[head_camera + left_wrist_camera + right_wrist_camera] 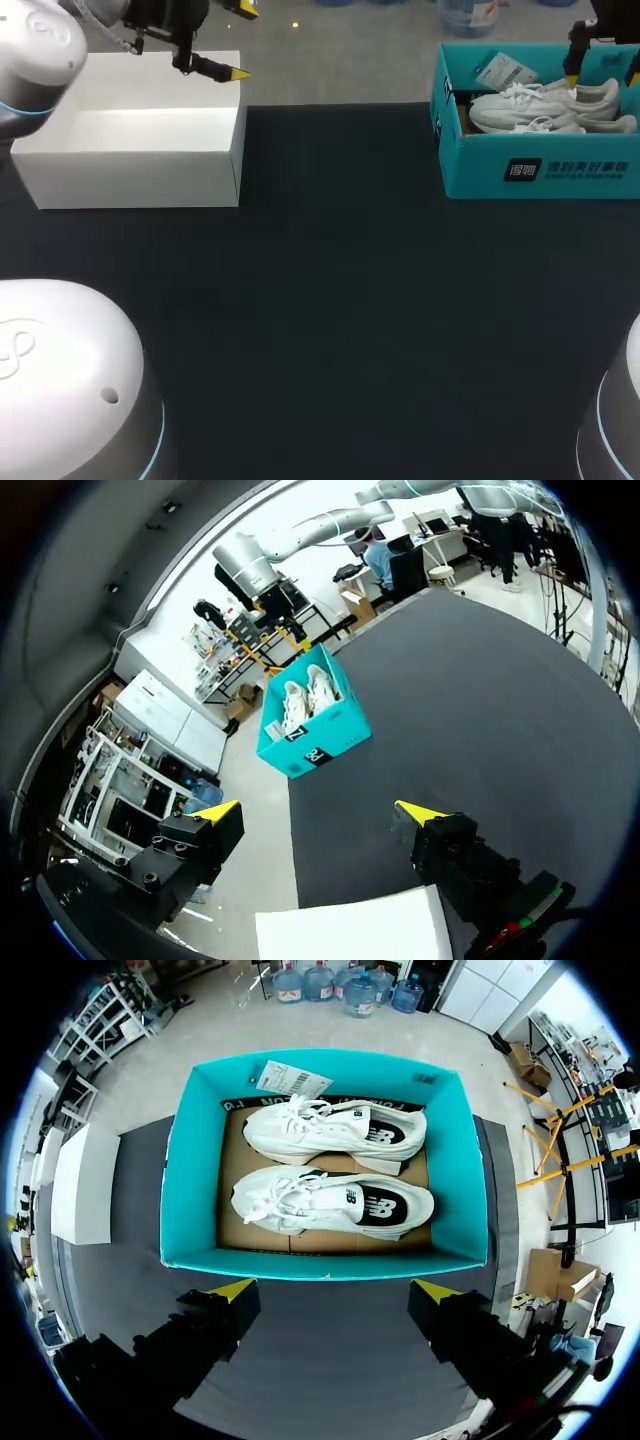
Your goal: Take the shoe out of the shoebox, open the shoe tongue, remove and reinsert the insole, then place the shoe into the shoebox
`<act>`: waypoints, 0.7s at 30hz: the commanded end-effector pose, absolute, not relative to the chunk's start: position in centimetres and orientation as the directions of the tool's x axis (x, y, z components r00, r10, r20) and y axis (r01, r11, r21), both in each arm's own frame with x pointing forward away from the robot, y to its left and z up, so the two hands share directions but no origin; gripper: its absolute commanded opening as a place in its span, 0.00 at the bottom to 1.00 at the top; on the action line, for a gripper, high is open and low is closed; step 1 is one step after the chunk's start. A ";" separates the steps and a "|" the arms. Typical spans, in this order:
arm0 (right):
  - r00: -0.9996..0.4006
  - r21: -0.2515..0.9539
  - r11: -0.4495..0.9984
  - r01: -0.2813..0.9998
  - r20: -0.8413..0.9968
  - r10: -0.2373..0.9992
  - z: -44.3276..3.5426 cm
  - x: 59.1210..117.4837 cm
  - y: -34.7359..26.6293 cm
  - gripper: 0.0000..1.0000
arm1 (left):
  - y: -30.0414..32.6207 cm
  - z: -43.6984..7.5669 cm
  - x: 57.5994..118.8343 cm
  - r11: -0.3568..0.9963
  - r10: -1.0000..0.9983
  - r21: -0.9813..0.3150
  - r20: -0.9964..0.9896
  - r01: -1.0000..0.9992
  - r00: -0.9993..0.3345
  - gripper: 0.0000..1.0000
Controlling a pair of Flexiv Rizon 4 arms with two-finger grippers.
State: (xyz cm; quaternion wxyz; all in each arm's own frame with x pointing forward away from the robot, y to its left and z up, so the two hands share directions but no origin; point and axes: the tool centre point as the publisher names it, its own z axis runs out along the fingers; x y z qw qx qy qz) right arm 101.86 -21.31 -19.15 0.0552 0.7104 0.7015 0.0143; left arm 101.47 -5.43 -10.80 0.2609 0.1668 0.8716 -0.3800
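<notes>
Hovering w/ jaws spread and empty, right tool (335, 1288) is facing the teal shoebox (320, 1263) at far right of desk (340, 300), where two white shoes (335, 1132) are sitting upright; nearer shoe (330, 1200) is prob light, soft-uppered, so I'm judging heel collar the best grip pt

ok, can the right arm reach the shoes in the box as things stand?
Probably yes: the shoebox has no lid on, the right gripper hangs open above it, and nothing covers the two shoes.
</notes>
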 end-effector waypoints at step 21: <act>0.008 0.013 -0.006 1.000 -0.123 0.992 -20.1 98.4 -20.9 1.00 | -3.4 -12.3 106.9 0.675 -0.728 -0.397 -0.225 -0.621 -0.648 1.00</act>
